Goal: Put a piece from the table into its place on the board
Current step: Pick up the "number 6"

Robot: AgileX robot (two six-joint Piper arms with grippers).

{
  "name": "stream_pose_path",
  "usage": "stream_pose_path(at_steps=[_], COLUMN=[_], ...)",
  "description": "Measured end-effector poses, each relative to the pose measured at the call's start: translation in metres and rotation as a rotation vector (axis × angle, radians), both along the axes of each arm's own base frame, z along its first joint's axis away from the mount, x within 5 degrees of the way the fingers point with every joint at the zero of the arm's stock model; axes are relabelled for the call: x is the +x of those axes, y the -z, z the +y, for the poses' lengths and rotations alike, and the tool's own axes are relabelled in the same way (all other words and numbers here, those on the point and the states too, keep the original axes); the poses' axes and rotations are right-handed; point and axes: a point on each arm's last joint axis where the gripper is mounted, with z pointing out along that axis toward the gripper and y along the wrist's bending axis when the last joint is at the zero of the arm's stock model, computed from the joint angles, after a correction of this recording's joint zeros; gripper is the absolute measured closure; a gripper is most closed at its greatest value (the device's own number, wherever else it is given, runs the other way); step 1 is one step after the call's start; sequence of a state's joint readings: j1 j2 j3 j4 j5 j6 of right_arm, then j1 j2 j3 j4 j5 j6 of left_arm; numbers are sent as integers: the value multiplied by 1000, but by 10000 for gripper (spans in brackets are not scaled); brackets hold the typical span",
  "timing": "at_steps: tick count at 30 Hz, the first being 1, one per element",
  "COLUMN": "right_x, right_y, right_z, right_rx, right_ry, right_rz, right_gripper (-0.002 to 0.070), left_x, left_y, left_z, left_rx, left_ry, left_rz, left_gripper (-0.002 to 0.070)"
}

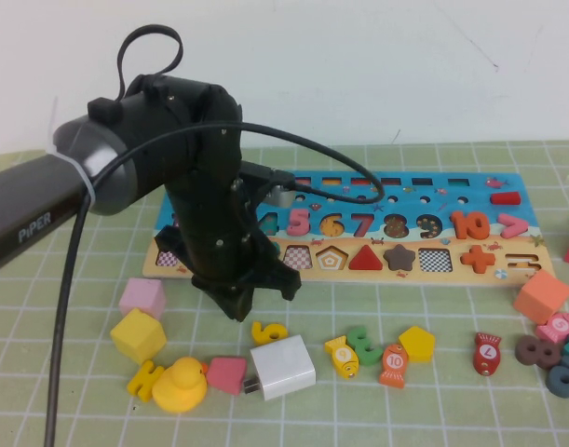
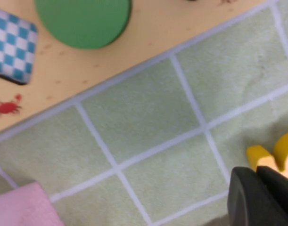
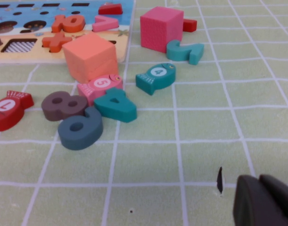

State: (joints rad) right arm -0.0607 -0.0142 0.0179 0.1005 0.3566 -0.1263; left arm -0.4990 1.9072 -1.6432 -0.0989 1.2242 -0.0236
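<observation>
The yellow numeral 6 (image 1: 268,331) lies flat on the green grid table (image 1: 377,410) just in front of the board (image 1: 508,270). My left gripper (image 1: 239,307) hangs over the mat just left of the 6, fingers together and empty. In the left wrist view the 6 (image 2: 275,153) shows just past the closed fingertips of the left gripper (image 2: 258,181). The board's 6 place (image 1: 332,225) shows as a tan recess between the 5 and 7. My right gripper (image 3: 262,200) is shut and empty over bare mat at the right, outside the high view.
Near the 6 lie a white block (image 1: 282,369), a pink piece (image 1: 226,374), a yellow duck (image 1: 180,386), a yellow block (image 1: 137,335) and a pink cube (image 1: 142,298). Fish and numerals lie in front of the board. Blocks and numerals cluster at the right (image 3: 89,56).
</observation>
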Motion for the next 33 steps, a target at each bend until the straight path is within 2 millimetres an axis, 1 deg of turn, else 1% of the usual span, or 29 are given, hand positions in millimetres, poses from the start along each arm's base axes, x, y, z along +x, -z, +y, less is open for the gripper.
stream_pose_path(at_steps=[2, 7, 9, 21, 33], right_x=[0, 0, 0, 0, 0], right_y=[0, 0, 0, 0, 0], right_z=[0, 0, 0, 0, 0], right_rx=[0, 0, 0, 0, 0], right_ry=[0, 0, 0, 0, 0], right_rz=[0, 0, 0, 0, 0], right_gripper=[679, 679, 679, 679, 679], left_x=[-1, -9, -11, -11, -5], left_y=[3, 22, 26, 26, 27], left_z=[1, 6, 7, 6, -8], left_rx=[13, 47, 56, 46, -106], left_ry=[1, 25, 31, 60, 42], left_rz=[8, 64, 79, 80, 24], left_gripper=[677, 677, 677, 677, 677])
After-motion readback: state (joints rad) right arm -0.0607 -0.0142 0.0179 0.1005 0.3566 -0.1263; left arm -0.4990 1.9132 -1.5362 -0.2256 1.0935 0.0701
